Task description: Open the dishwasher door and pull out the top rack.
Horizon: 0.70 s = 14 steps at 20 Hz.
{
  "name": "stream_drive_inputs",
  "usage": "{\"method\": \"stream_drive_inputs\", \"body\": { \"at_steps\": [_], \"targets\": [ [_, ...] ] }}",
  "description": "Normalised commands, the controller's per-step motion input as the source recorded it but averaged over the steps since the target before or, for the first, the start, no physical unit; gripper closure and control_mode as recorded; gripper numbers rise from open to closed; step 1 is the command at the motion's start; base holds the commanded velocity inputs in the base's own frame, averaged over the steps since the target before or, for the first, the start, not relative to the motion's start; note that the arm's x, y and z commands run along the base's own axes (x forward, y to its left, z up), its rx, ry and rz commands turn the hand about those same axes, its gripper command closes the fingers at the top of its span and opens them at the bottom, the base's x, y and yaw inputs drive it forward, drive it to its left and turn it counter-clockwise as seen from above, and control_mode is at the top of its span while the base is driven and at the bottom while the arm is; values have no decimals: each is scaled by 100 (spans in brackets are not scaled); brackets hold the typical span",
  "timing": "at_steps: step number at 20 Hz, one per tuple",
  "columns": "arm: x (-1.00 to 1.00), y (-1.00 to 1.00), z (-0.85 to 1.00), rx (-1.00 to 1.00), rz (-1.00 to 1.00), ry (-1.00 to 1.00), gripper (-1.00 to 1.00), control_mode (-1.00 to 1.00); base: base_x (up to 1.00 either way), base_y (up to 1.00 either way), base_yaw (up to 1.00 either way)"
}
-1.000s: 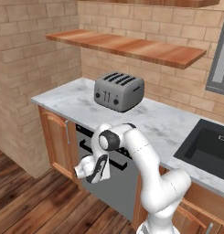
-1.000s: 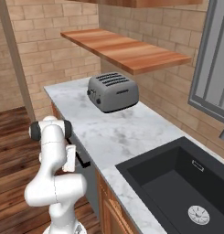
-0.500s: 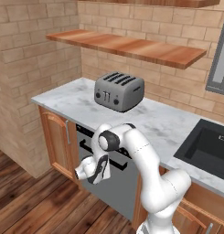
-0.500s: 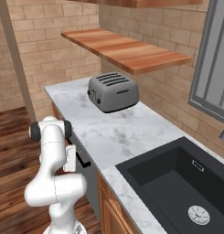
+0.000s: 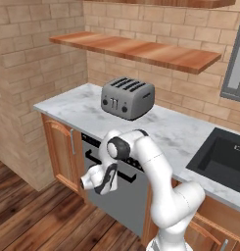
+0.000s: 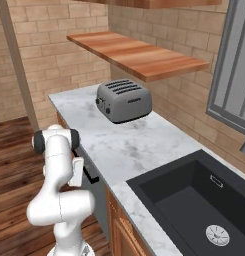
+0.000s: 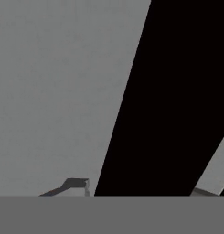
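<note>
Dishwasher door (image 5: 122, 193), flat grey metal below the toaster (image 5: 127, 97), feels stiff, heavy; my gripper (image 5: 109, 180) straddles its black bar handle (image 7: 168, 96), closure unclear.

Brick walls (image 5: 23, 59), wood plank floor (image 5: 38, 220), wooden shelf (image 5: 136, 49), marble counter (image 6: 129, 150), window (image 6: 231, 65) at right.

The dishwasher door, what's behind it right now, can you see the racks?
No. The dishwasher door looks shut, with its black bar handle across the front and the gripper right at it. Whatever is inside, racks included, is covered by the grey panel.
</note>
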Motion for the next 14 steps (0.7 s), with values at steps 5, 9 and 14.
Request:
{"method": "stream_drive_inputs", "body": {
  "at_steps": [5,9,14],
  "targets": [
    [-63,7,0,18,2,10,100,-100,0,0,0],
    [-85,6,-11,24,3,5,100,-100,0,0,0],
    [-95,38,-23,17,5,11,100,-100,0,0,0]
  ]
}}
